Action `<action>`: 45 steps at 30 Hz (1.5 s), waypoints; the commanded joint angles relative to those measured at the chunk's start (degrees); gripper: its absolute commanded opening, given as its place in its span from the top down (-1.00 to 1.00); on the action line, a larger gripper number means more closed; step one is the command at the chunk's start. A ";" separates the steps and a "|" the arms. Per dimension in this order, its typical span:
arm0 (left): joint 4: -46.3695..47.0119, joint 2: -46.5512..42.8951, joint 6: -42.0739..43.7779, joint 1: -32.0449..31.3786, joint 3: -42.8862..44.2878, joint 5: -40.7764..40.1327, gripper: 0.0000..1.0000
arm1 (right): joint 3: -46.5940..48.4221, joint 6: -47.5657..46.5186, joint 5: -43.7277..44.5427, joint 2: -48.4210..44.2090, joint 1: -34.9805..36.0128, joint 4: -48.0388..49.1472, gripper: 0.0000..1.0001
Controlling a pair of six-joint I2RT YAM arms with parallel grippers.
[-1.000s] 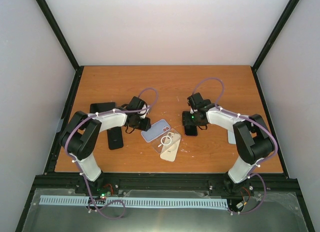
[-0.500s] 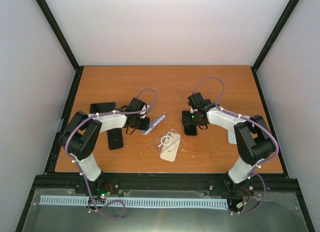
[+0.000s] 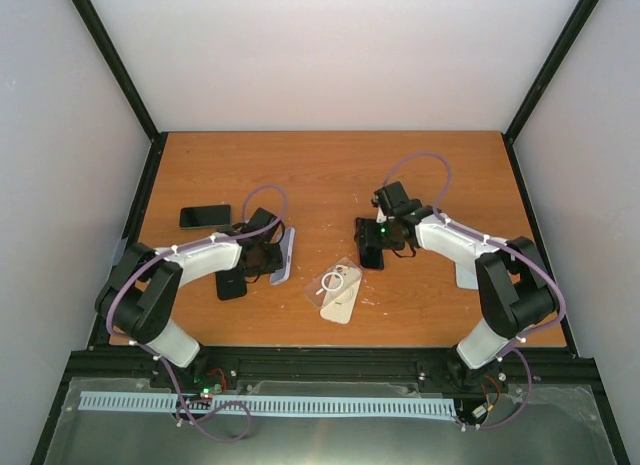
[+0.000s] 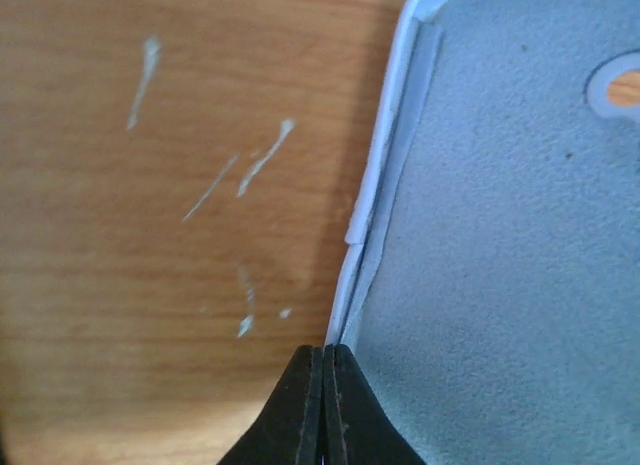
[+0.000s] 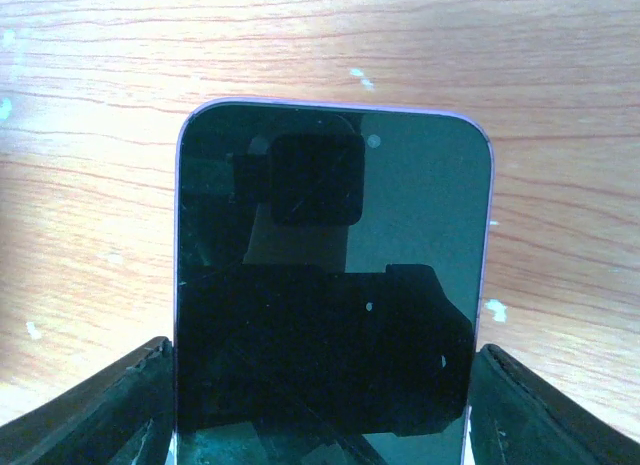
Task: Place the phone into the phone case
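Case swings left, my left pincer clamped on its rim, right pincer on phone; thin pinch may slip.

An orange-brown wooden tabletop fills the floor of a small booth. Plain white panels close it in: a back wall, a left wall and a right wall. Black metal frame posts run slantwise up the two rear corners. A black rail borders the table's near edge, and below it lies a grey metal shelf carrying a white slotted strip. The light is soft and even. Up close, the wood shows pale scratches (thin, whitish streaks across the grain).
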 commanded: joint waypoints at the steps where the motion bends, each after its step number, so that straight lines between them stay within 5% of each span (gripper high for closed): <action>1: -3.68 -2.18 -11.36 0.14 -2.33 -2.19 0.99 | 3.08 2.91 -2.31 -1.85 3.06 1.84 -0.21; 7: 3.86 -6.71 -16.35 0.15 -6.55 9.15 0.94 | 4.43 7.12 -3.05 -1.08 7.69 4.05 -0.19; 14: 5.81 -19.01 -19.81 1.56 -9.19 11.44 0.03 | 8.68 10.69 -1.84 2.12 13.91 6.05 -0.17; 17: 6.38 -23.61 -17.93 7.51 -11.46 14.42 -0.14 | 11.94 10.86 -1.22 5.17 16.60 6.03 -0.17; 21: 5.93 -29.31 -15.01 14.53 -12.85 17.06 -0.68 | 16.51 11.77 -0.27 9.38 20.26 5.90 -0.16; 25: 6.25 -32.48 -12.73 22.48 -14.52 23.79 -0.97 | 21.20 12.27 0.32 14.07 23.02 5.49 -0.16; 45: 2.66 -34.24 -8.06 26.24 -15.19 22.88 -0.99 | 30.64 15.07 3.83 26.07 26.68 0.56 -0.17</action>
